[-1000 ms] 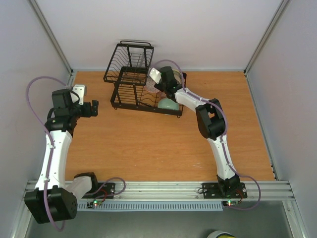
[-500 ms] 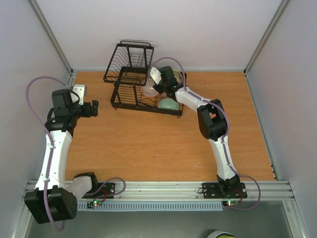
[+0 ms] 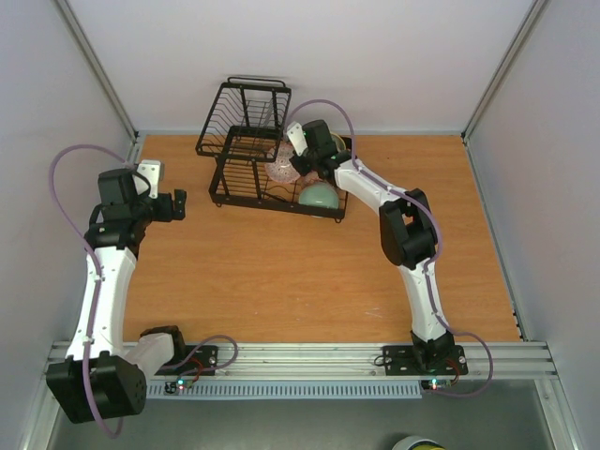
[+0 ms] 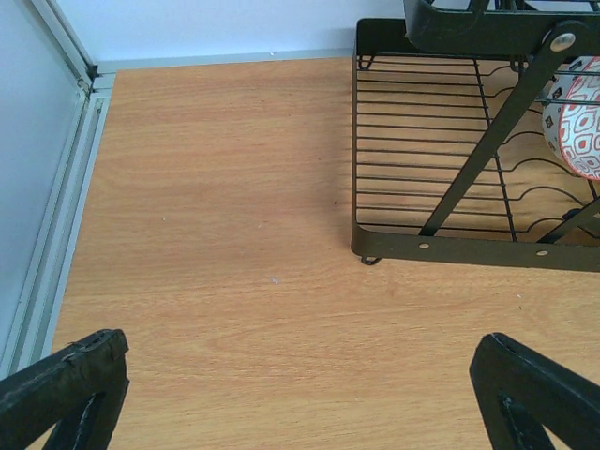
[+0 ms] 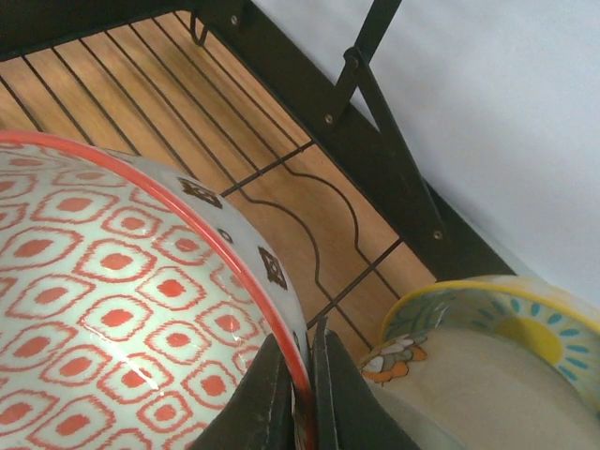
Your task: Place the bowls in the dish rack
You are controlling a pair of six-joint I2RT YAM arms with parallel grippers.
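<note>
Red-and-white patterned bowl [image 5: 112,309] is inside the dish rack [image 3: 246,141], tilted on its edge over the lower wires, and the right gripper [image 5: 300,394] has it, jaws pinched tight on the red rim. In the right wrist view, a cream bowl with a yellow rim [image 5: 497,356] sits just beside it at 3 o'clock. From above, a mint green bowl [image 3: 319,197] lies dome-up in the rack at 4 o'clock from the held bowl. The rack itself stands at 12 o'clock on the tabletop [image 3: 281,272], against the back wall. Over at 9 o'clock, the left gripper [image 3: 178,203] hangs above bare wood, jaws spread wide, holding nothing, well apart from the rack.
</note>
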